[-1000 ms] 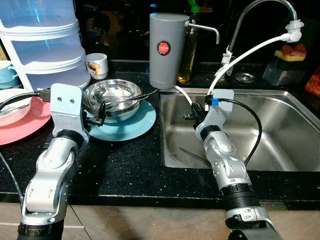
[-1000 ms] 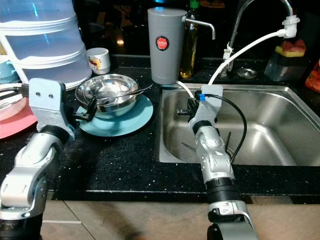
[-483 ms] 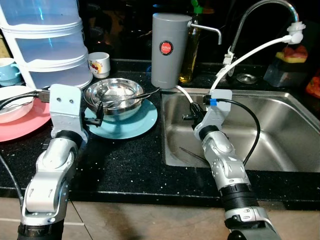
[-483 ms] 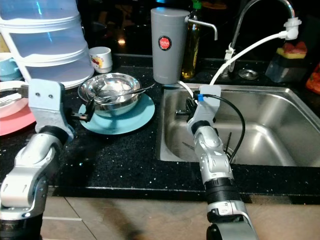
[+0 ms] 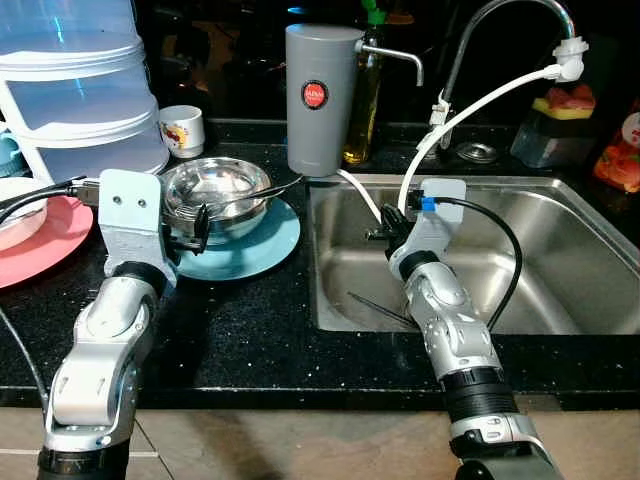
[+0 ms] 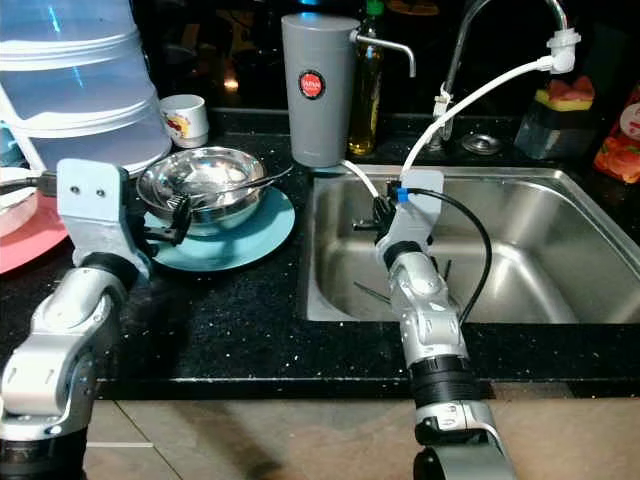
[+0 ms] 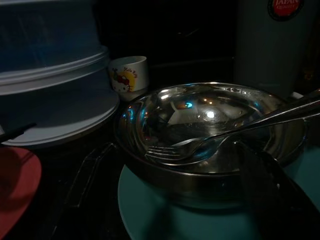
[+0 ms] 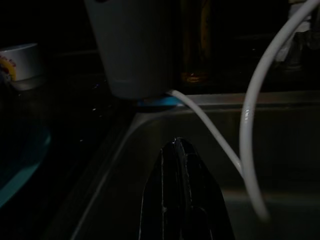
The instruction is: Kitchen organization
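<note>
A steel bowl (image 5: 216, 188) with a fork (image 7: 170, 150) and a long-handled utensil in it sits on a teal plate (image 5: 255, 243) on the black counter. My left gripper (image 5: 197, 226) is open at the bowl's near rim, and in the left wrist view one finger (image 7: 82, 185) stands left of the bowl (image 7: 210, 115) and the other across its near rim. My right gripper (image 5: 379, 230) is shut on nothing. It hangs over the left end of the steel sink (image 5: 560, 265), and its joined fingers (image 8: 177, 200) point toward the grey canister (image 8: 135, 45).
A grey water filter canister (image 5: 321, 100) and an oil bottle (image 5: 358, 120) stand behind the sink's left corner. A white hose (image 5: 470, 105) runs from the tap. Thin utensils (image 5: 375, 306) lie in the sink. A white cup (image 5: 182, 130), stacked translucent containers (image 5: 80, 90) and a pink plate (image 5: 40, 228) stand at the left.
The counter with everything on it has slid a little to the left, so the camera has moved. Both arms keep their places in the picture.
</note>
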`<state>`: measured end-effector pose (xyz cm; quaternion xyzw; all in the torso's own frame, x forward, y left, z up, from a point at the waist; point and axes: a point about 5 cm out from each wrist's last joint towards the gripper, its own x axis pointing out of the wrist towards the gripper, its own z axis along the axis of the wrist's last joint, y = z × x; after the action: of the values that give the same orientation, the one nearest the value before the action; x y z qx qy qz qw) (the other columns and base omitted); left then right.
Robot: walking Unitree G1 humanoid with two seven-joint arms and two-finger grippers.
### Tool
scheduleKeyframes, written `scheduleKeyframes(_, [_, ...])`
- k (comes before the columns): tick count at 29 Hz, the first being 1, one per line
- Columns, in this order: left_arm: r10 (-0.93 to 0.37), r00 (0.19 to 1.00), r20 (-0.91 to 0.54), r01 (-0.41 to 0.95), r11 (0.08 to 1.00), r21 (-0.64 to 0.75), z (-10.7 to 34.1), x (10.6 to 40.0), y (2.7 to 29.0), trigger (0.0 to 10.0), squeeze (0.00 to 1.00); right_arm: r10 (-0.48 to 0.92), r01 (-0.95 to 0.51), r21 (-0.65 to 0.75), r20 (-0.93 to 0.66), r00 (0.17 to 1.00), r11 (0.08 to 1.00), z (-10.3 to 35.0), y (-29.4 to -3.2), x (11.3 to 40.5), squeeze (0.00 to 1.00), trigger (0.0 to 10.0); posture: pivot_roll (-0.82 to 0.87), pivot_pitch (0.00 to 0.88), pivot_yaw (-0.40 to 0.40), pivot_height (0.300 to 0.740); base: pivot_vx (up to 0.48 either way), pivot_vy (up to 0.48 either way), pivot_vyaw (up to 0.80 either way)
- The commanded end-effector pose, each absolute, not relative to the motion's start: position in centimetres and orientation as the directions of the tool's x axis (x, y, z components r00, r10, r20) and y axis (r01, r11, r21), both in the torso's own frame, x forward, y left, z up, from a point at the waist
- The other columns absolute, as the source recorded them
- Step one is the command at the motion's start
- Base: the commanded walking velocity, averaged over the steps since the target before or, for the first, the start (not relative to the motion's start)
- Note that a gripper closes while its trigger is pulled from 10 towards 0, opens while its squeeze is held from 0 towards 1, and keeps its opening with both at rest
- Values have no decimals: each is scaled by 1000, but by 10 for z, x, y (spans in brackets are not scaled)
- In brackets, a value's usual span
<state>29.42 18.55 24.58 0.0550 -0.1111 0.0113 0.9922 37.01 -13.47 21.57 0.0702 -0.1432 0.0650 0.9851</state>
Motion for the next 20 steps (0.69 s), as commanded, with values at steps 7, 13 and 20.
scheduleKeyframes(7, [-10, 977, 214, -17, 992, 123, 246, 292, 182, 10000, 0, 119, -160, 121, 287, 950, 980, 216, -131, 371, 0, 10000, 40, 42, -27, 740, 0, 0, 0])
scheduleKeyframes(13, [-20, 979, 203, -10, 989, 146, 247, 293, 182, 10000, 0, 119, -158, 120, 284, 951, 980, 215, -132, 371, 0, 10000, 39, 44, -28, 740, 0, 0, 0])
scheduleKeyframes(20, [-84, 971, 224, 35, 976, 214, 256, 294, 179, 10000, 0, 125, -168, 123, 295, 947, 978, 217, -133, 371, 0, 10000, 45, 39, -33, 740, 0, 0, 0])
